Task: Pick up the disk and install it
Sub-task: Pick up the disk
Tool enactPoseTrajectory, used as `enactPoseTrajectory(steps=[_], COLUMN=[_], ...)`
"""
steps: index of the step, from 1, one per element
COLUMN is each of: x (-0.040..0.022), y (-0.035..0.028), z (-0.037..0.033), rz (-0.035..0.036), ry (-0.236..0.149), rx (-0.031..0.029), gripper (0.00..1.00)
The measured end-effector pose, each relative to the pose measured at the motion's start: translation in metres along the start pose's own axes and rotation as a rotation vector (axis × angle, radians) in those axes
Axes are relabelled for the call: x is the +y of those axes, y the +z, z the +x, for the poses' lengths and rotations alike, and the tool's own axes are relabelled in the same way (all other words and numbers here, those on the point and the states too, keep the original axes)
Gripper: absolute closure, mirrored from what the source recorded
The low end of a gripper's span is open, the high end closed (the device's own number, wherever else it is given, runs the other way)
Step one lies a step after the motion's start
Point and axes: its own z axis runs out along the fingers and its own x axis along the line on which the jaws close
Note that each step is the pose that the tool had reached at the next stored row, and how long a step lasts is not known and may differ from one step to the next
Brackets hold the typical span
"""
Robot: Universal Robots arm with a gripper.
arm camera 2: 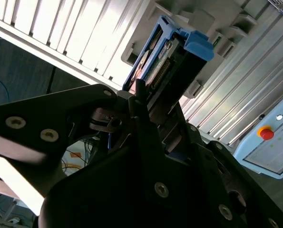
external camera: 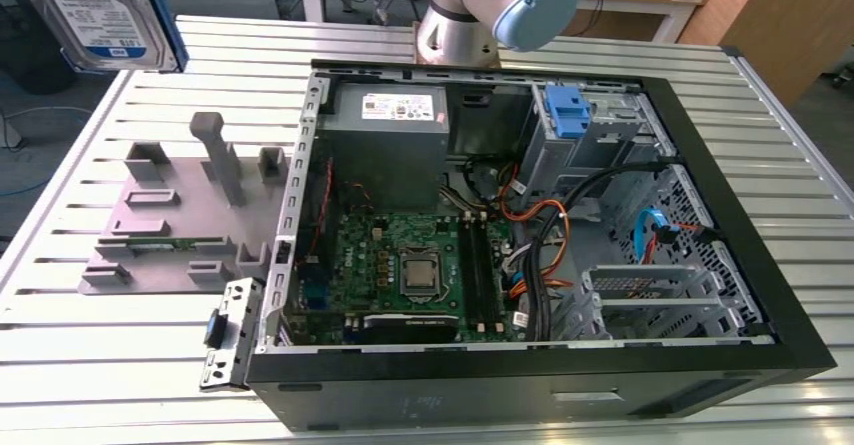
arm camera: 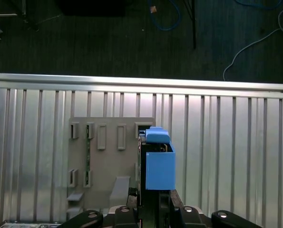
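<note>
In the grip of the hand (arm camera 2: 155, 107), the disk (arm camera 2: 167, 59) is pinched across its flat faces, with the dark fingers (arm camera 2: 140, 97) pressed against it on either side. Its long axis runs straight out from the hand, away from the wrist, and the end nearest the palm is hidden behind the hand's own body in both wrist views. In the first wrist view the disk (arm camera: 159, 168) is seen edge-on past the hand (arm camera: 153, 205), so little more than a blue side rail (arm camera: 158, 137) and a thin dark edge can be made out. In the exterior view the disk (external camera: 100, 10) stands upright with its white-and-blue label facing the camera, and the picture's edge cuts off its upper part. Below the hand, clear of the disk, a grey holder (arm camera: 108, 156) with slots and posts lies on the ribbed metal counter (arm camera: 227, 156). Further from the hand, on the same counter (external camera: 80, 365), an open computer case (external camera: 534, 385) lies on its side, with a grey power supply (external camera: 387, 115) and a blue latch (external camera: 567, 115) inside; its cables are tangled and hard to trace. The arm's base (external camera: 501, 5) stands behind the case.
</note>
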Motion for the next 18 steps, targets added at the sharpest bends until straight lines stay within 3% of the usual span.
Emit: enactPoseTrajectory(steps=[9, 18], x=[0.0002, 0.0003], y=[-0.0127, -0.0156], z=[-0.0003, -0.0004], rz=[0.0000, 0.0000], ry=[0.000, 0.000], rx=[0.0000, 0.0000], gripper=[0.65, 0.65])
